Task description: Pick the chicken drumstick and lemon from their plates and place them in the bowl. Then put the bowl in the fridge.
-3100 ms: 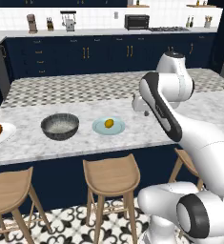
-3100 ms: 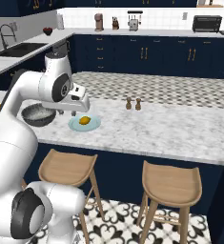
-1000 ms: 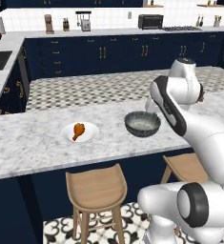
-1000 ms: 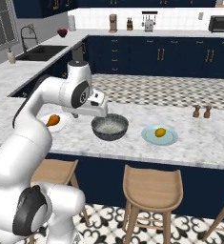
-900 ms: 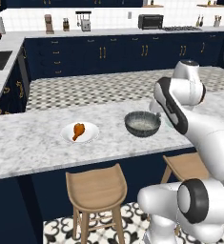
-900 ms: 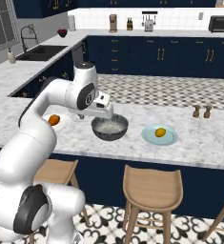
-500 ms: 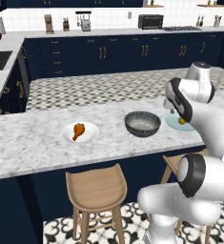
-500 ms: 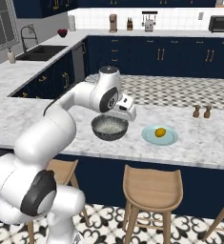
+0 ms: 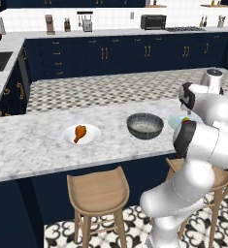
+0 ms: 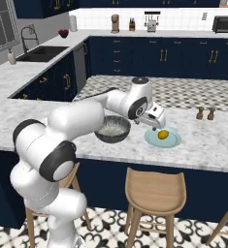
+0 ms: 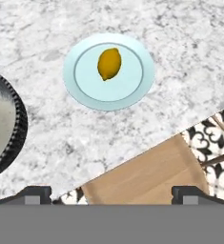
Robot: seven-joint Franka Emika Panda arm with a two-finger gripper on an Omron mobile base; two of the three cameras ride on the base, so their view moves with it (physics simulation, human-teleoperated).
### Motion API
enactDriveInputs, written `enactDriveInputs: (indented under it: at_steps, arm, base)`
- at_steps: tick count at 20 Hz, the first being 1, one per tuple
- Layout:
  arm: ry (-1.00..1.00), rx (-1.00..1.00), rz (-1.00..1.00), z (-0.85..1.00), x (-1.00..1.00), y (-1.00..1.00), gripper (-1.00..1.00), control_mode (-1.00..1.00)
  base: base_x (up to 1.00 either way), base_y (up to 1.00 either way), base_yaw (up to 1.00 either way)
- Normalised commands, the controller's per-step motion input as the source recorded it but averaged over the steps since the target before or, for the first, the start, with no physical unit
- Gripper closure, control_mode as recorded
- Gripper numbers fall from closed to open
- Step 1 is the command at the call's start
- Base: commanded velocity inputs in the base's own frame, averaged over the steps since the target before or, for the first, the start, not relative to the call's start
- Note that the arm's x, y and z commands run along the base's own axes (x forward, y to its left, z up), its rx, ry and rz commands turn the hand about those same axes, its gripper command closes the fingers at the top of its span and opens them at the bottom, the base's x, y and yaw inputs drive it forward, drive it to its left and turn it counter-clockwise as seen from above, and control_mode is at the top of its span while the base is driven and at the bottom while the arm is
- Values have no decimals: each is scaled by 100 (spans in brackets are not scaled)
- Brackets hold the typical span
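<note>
One chicken drumstick [image 9: 79, 133] lay on one white plate [image 9: 92, 138], well to the left of the bowl on the marble counter [image 9: 28, 150]. One dark grey bowl [image 9: 145, 125] with ribbed sides stood between the two plates, with no food in it. One lemon [image 11: 109, 63] rested near the middle of one pale blue-green plate [image 11: 132, 88], which sat just right of the bowl without touching it; in the right base view the lemon [image 10: 163, 134] showed on that plate [image 10: 171, 142] beside the bowl [image 10: 113, 129].

The gripper [image 10: 155, 124] hung above the near-left part of the blue-green plate, apart from the lemon. In the hand view its two dark fingertips [image 11: 35, 192] stood far apart at the bottom corners, so the pincer was spread wide with nothing between its jaws.

Two small brown shakers [image 10: 205, 114] stood side by side on the counter, right of the lemon's plate and farther back. Wooden stools stood under the near edge of the counter: one whole stool [image 10: 155, 194] below the lemon's plate in the right base view, another [image 9: 98, 194] below the drumstick's plate in the left base view, and parts of others hidden by the arm. Along the far wall ran navy cabinets [image 9: 115, 55] with gold handles.
</note>
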Motion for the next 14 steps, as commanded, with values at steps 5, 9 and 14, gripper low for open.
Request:
enactDriveInputs:
  at_steps: [5,9,14]
  arm:
    - [1,0,-10,-50,88,-73,-100,-100]
    - [2,2,-12,-47,96,-37,-100,-100]
    - [4,5,-8,-19,65,-5,-100,-100]
  base:
    - [0,0,0]
    - [0,0,0]
    - [0,0,0]
